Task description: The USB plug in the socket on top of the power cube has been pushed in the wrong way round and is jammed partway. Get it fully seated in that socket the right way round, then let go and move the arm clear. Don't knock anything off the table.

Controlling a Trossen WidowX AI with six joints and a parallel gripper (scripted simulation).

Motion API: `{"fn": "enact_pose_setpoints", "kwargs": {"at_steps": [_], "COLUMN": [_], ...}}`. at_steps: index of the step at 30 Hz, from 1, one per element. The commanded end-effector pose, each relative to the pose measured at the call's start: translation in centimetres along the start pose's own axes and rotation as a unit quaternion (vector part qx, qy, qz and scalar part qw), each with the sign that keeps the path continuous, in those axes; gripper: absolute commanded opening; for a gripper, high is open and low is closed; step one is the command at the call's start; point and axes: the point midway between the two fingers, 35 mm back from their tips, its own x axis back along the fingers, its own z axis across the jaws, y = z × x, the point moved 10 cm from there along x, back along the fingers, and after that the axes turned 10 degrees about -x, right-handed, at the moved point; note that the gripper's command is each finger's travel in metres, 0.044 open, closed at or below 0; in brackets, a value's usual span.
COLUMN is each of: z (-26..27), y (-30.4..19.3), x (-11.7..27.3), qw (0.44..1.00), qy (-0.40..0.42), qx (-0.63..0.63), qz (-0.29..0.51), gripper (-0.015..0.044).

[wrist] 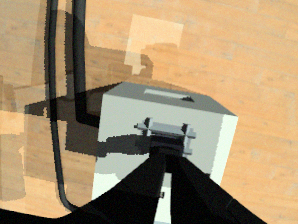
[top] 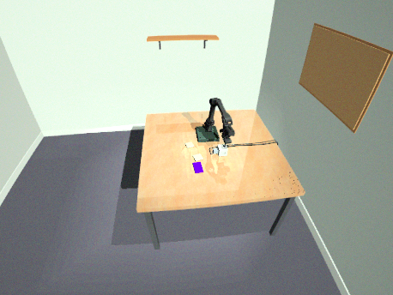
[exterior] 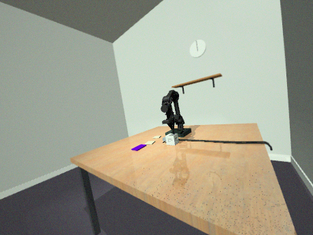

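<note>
The white power cube point(top: 222, 150) point(exterior: 171, 139) point(wrist: 115, 120) stands on the table in front of the arm's base. My gripper point(top: 225, 144) point(exterior: 173, 132) point(wrist: 167, 164) points down over its top and is shut on the USB plug. In the wrist view, the plug point(wrist: 167, 145) shows as a small light grey body at the fingertips. The grey metal socket fitting point(wrist: 167, 128) shows right beside it on the cube's top. The fingers hide the plug's near side. How deep the plug sits, and which way round it is, cannot be told.
Black cables point(top: 253, 144) point(exterior: 222, 141) point(wrist: 77, 60) run from near the cube across the table's side edge. A small pale item point(top: 213, 151) lies beside the cube. Two cream notes point(top: 190, 145) point(exterior: 150, 142) and a purple pad point(top: 197, 167) point(exterior: 139, 147) lie on the table.
</note>
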Motion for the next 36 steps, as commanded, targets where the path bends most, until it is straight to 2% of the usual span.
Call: {"fn": "enact_pose_setpoints", "kwargs": {"at_steps": [1,36], "z": [-0.01,-0.01], "y": [0.02,-0.01], "x": [-0.08,-0.5], "qw": [1.0,1.0], "qy": [0.001,0.001], "qx": [-0.002,-0.002], "qz": [-0.002,-0.002], "gripper": [0.0,0.0]}}
